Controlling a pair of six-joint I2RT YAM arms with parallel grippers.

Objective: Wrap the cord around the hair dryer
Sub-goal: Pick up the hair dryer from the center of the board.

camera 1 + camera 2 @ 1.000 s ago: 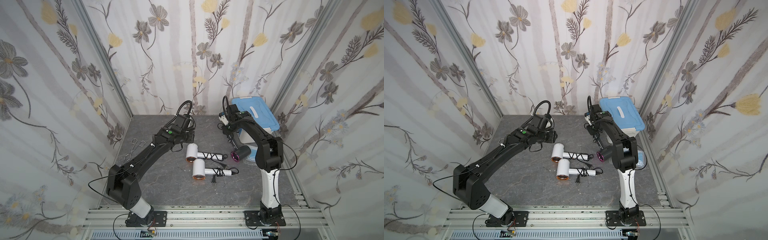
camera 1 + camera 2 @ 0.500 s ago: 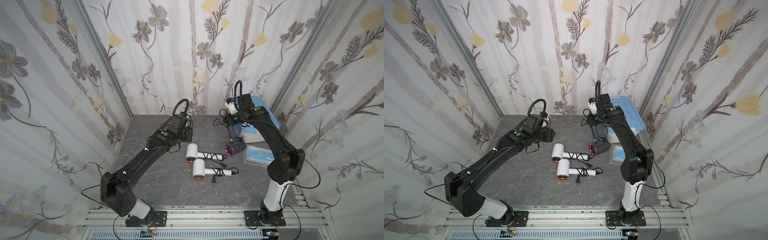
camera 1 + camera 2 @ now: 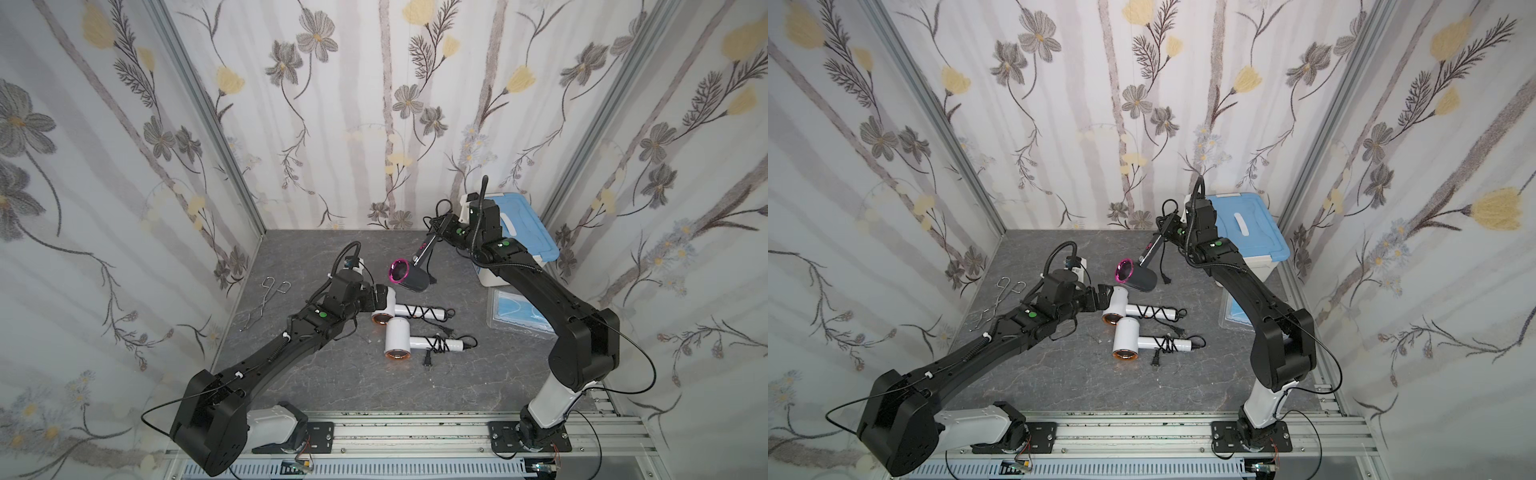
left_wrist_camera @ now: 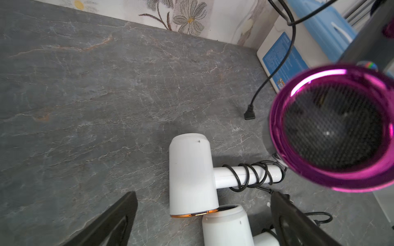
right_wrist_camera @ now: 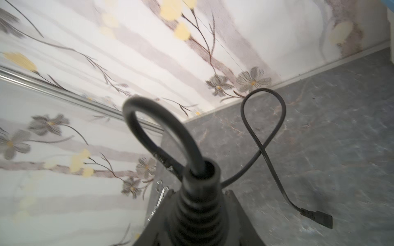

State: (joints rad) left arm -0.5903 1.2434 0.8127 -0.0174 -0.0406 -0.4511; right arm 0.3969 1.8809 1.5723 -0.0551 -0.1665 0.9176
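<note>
Over the far middle of the table (image 3: 332,374), the right gripper (image 3: 441,232) is clamped on the dark hair dryer (image 3: 405,277) by its handle, holding it up so the cord (image 5: 261,149) dangles free for winding. The left gripper (image 3: 380,297) hangs wide open just left of it, probably to catch that cord. Two white dryers (image 3: 409,311) lie wrapped nearby

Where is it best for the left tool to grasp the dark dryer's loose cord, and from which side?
Probably just above the plug, where the cord hangs free. Bring the open left tool in sideways from its own side, jaws across the cord.
</note>
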